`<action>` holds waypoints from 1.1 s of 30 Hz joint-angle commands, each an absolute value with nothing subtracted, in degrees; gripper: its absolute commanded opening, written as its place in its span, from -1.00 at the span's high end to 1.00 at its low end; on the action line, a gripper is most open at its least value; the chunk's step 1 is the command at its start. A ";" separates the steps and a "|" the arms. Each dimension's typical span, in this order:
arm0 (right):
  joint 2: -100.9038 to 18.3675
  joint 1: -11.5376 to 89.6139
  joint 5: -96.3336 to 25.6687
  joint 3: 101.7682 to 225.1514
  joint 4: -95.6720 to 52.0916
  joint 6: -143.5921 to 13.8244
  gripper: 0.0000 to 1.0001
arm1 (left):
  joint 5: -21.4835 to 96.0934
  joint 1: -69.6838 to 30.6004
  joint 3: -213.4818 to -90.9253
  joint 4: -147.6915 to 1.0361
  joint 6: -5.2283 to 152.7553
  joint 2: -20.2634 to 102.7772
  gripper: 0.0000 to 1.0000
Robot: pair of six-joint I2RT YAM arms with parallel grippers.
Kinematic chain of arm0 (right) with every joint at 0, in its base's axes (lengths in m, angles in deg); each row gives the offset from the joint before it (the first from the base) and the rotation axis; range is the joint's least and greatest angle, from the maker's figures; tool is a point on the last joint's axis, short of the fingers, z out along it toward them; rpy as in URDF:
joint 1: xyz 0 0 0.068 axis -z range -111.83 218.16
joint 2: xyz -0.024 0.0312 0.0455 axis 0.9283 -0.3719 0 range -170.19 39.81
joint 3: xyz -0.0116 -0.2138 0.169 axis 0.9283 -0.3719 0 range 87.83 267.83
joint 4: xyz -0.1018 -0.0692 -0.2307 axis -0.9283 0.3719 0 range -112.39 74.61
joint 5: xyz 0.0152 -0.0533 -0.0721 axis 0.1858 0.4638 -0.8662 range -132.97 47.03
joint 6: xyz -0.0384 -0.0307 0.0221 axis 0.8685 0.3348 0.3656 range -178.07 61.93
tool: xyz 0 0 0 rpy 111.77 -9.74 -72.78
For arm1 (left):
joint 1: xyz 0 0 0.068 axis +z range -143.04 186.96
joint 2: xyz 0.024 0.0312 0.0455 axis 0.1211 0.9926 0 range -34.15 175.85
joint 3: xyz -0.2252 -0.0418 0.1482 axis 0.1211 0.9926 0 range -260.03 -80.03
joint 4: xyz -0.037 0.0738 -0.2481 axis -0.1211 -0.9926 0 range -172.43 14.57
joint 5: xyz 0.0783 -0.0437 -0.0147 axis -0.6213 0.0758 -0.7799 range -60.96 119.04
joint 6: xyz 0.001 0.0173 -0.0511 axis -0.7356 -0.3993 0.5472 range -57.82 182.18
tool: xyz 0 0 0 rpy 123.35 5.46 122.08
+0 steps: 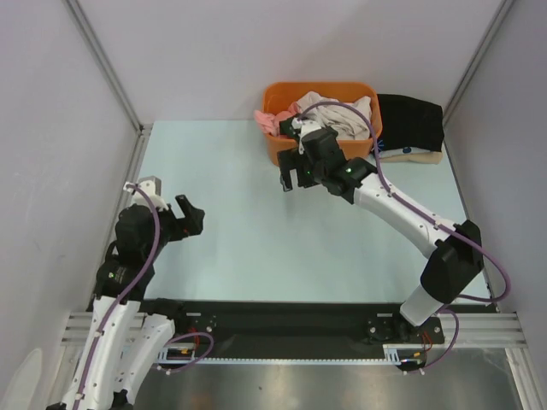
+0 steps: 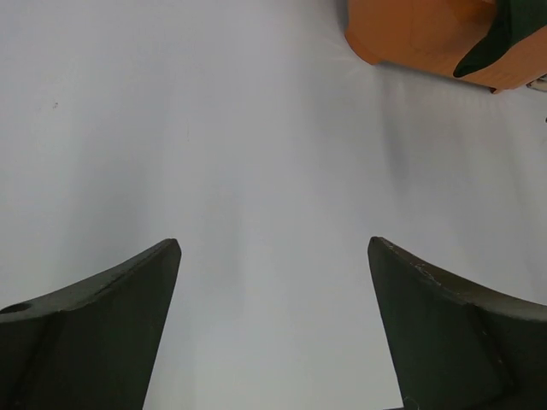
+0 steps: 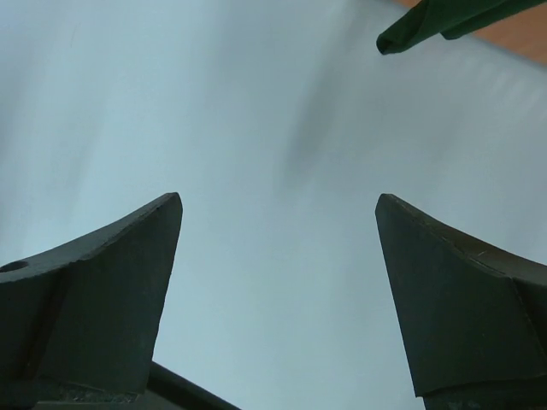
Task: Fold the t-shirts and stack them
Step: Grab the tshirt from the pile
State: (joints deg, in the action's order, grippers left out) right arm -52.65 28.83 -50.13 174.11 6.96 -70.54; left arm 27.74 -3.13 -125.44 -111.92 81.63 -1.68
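T-shirts point(image 1: 329, 111) for this job lie at the far end of the worktop point(image 1: 231, 256), none of them spread out for folding yet. Nearest the bases, the left gripper point(image 1: 190, 215) hangs high over bare surface on its own side. Its jaws are wide apart and hold nothing, as its wrist view confirms. Farther out, the right gripper point(image 1: 289, 175) hovers just in front of the orange basket point(image 1: 275, 92), its jaws likewise spread and empty. From its wrist camera a dark green flap of cloth point(image 3: 427, 24) dangles over the basket's front just ahead. In the basket a cream shirt point(image 1: 355, 115) is heaped beside a pink one point(image 1: 267, 120). Just right of the basket a black shirt point(image 1: 410, 120) rests folded on what looks like a beige one point(image 1: 410, 156). The step in hand looks like fetching one garment from the heap. To do it well, the right arm should go for a single layer near the collar or shoulder and close firmly. It should then lift clear of the rim so nothing else drags out, and set the shirt flat mid-worktop where the left arm can reach to help.
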 commanded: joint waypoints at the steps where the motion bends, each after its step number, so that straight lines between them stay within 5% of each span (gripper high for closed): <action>1: -51.41 28.79 -55.71 174.75 -0.41 -72.05 -0.99 | 27.55 -2.53 -125.12 -110.15 81.17 -3.47 -0.96; 33: -81.91 33.88 -76.29 198.74 3.90 -67.56 -0.94 | 27.99 -0.95 -124.68 -109.71 81.34 -4.44 -0.99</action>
State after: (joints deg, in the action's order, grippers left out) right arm -80.19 33.10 -72.99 194.76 3.31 -68.27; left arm 27.31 -1.82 -124.85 -111.51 81.63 -4.22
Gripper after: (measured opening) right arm 0.985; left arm 0.996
